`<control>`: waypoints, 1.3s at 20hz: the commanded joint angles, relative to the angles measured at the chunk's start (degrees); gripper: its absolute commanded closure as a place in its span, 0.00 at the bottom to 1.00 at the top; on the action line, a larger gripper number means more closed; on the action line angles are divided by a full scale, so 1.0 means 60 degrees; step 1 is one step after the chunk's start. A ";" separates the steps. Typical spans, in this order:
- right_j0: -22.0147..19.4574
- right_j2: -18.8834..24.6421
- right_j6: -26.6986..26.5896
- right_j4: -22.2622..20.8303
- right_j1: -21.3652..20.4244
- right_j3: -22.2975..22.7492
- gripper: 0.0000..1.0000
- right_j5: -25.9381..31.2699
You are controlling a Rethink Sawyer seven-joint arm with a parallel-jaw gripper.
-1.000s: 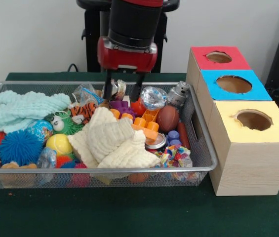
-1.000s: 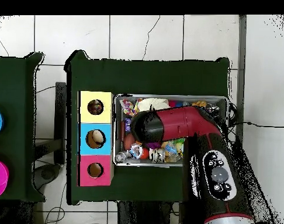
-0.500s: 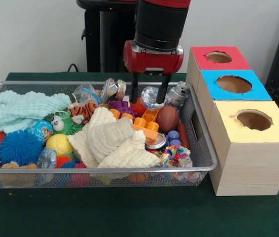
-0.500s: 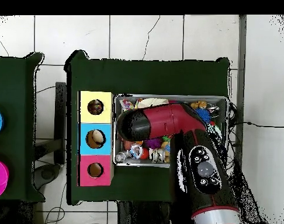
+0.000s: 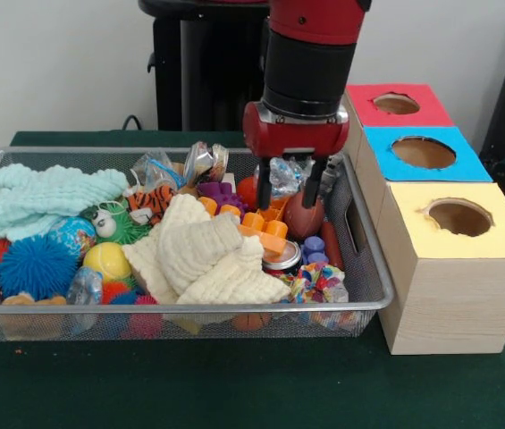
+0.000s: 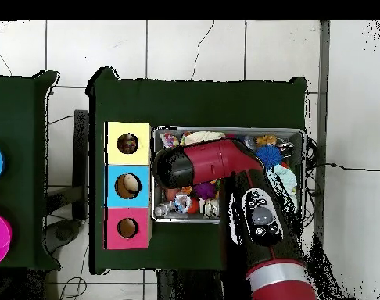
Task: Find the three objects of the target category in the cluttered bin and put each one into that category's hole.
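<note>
My gripper point(image 5: 287, 190) hangs open at the end of the wire bin point(image 5: 361, 295) nearest the boxes, its fingers straddling a crumpled clear wrapper point(image 5: 285, 173) just above a brown football point(image 5: 300, 217). Nothing is held between the fingers. A silver metal can point(image 5: 327, 169) peeks out behind the finger nearer the boxes. Beside the bin stands a row of boxes with a red top point(image 5: 366, 100), a blue top point(image 5: 382, 152) and a yellow top point(image 5: 413, 228), each with a round hole. In the overhead view the arm's head point(image 6: 174, 166) covers the gripper, and something pale lies in the blue box's hole point(image 6: 128, 185).
The bin is packed: a cream cloth point(image 5: 200, 255), orange blocks point(image 5: 265, 228), purple blocks point(image 5: 219, 190), a tiger toy point(image 5: 152, 201), a yellow ball point(image 5: 106, 261), a blue spiky ball point(image 5: 36, 266) and a mint cloth point(image 5: 46, 192). The arm point(image 6: 259, 223) covers the bin's middle from above.
The gripper has moved toward the boxes along the bin's back, from over the purple blocks to the wrapper and football, and has come lower. It stays open and empty.
</note>
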 commanded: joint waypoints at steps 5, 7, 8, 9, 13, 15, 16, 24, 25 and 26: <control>0.0416 0.0164 0.0934 0.0156 0.0832 -0.0744 0.00 -0.0392; 0.0461 0.0150 0.0924 0.0206 0.0844 -0.0815 0.00 -0.0338; 0.0477 0.0155 0.0916 0.0229 0.0868 -0.0868 0.00 -0.0313; 0.0489 0.0157 0.0915 0.0255 0.0867 -0.0898 0.00 -0.0290; 0.0511 0.0175 0.0901 0.0354 0.0887 -0.0999 0.00 -0.0265; 0.0510 0.0189 0.0858 0.0364 0.0923 -0.1089 0.00 -0.0273; 0.0499 0.0221 0.0782 0.0358 0.0969 -0.1181 0.00 -0.0252; 0.0321 0.0442 0.0227 0.0327 0.1208 -0.1793 0.00 -0.0087; 0.0313 0.0463 0.0196 0.0315 0.1270 -0.1863 0.00 -0.0102; 0.0303 0.0471 0.0165 0.0299 0.1331 -0.1952 0.00 -0.0107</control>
